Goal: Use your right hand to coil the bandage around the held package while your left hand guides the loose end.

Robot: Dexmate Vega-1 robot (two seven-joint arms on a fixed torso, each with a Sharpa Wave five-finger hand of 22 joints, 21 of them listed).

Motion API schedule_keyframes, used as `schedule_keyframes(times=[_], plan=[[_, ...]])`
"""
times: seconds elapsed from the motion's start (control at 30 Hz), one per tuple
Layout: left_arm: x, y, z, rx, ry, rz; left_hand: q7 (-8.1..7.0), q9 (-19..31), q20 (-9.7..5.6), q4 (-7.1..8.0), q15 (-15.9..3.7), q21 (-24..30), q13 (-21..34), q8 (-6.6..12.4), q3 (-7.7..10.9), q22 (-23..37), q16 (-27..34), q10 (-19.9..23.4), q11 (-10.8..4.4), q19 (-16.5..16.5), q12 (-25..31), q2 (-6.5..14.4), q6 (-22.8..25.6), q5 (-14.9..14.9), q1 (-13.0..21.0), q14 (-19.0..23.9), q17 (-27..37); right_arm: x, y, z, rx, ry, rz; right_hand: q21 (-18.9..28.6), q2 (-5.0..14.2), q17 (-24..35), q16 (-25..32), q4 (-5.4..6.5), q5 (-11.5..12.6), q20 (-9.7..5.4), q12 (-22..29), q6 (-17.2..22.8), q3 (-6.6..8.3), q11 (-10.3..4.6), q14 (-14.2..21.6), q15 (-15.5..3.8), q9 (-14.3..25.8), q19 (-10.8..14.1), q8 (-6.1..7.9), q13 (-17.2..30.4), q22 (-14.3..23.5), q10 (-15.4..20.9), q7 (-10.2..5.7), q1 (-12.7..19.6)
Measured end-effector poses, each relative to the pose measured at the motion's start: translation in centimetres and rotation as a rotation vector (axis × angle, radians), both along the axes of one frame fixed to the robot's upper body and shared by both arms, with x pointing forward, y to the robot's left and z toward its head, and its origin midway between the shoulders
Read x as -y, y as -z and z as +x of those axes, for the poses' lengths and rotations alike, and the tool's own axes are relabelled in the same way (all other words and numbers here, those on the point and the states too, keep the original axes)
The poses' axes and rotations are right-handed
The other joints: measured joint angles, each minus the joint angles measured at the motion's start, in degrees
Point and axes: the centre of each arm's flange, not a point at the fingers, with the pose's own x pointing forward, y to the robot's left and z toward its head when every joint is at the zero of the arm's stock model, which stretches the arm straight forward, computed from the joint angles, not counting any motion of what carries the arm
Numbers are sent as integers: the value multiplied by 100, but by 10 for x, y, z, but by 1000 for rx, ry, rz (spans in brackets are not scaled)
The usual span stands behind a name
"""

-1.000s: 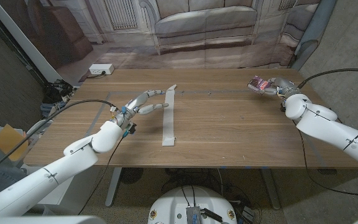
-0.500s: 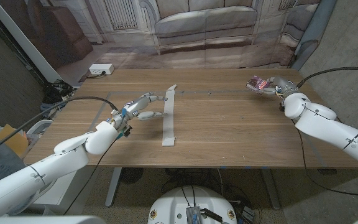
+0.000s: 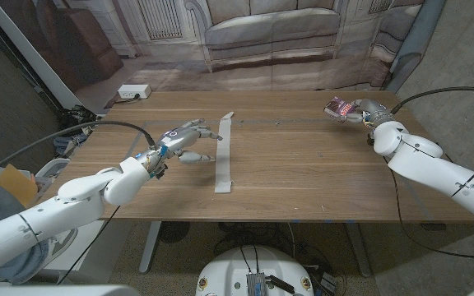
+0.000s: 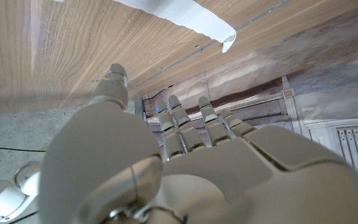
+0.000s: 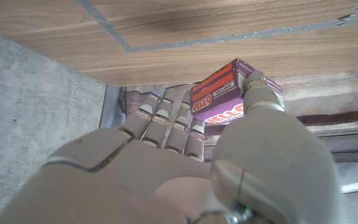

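Observation:
A long white bandage strip [image 3: 224,152] lies stretched out on the wooden table [image 3: 303,164], running from the middle toward the far edge; its far end [image 4: 219,28] curls up slightly. My left hand [image 3: 186,137] hovers just left of the strip's far half, fingers spread and holding nothing. At the far right of the table my right hand [image 3: 360,113] grips a small purple and orange Jell-O box [image 3: 340,109], which shows between thumb and fingers as the box [image 5: 225,93] in the right wrist view.
A white power strip [image 3: 133,91] lies on the table's far left corner. Grey tape lines [image 3: 303,122] mark the tabletop. A cloth printed with a sofa hangs behind the table.
My left hand has moved slightly and come down a little beside the bandage strip. The right hand and its box have barely moved.

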Motion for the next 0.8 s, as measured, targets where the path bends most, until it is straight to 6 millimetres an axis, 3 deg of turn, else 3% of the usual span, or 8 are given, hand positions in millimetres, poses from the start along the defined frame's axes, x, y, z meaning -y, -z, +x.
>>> schedule_keyframes(times=[0.23, 0.43, 0.6, 0.8], plan=[[2, -6, -8, 63, -14, 117, -25, 0, 4, 33, 0, -22, 20, -79, 32, 0, -57, -3, 3, -4, -97, 6, -33, 0, 173, -3, 4, -2, 2, -2, -4, 5, 12, 0, 0, -1, 0, 0, -4, 0, -20, 8, 0, 8, 19, 19, -1, 0, -17, -1, 0, 50, -8, 0], [6, -13, -15, 93, -29, 228, -30, 26, 165, 63, 9, -66, 27, -157, 63, 0, -88, -99, 10, -166, -178, 38, -157, 0, 249, -178, 17, -4, 3, -3, -11, 12, 18, 0, -1, -1, 0, 0, -22, 0, 2, 49, 0, 8, 19, 19, -1, 0, -22, -4, 0, 50, 14, 1], [8, -18, -18, 106, -39, 300, -30, 26, 164, 63, 9, -66, 27, -158, 62, 0, -88, -99, 10, -166, -178, 22, -157, 0, 293, -178, 38, -7, 4, -4, -17, 15, 17, 0, -4, -1, 0, 0, -22, 0, 2, 49, 0, 8, 19, 19, -2, 0, -4, -4, 0, 50, 13, 4], [12, -21, -21, 90, -44, 386, -18, 26, 177, 126, 1, -66, 27, -293, -1, 0, -88, -220, 12, -179, -207, 21, -362, 0, 292, -211, 44, -11, 5, -5, -23, 17, 15, 0, -7, -1, 0, 0, -25, 0, 2, 49, 0, 7, 20, 18, -2, 0, -4, 0, 24, 49, 13, 7]])
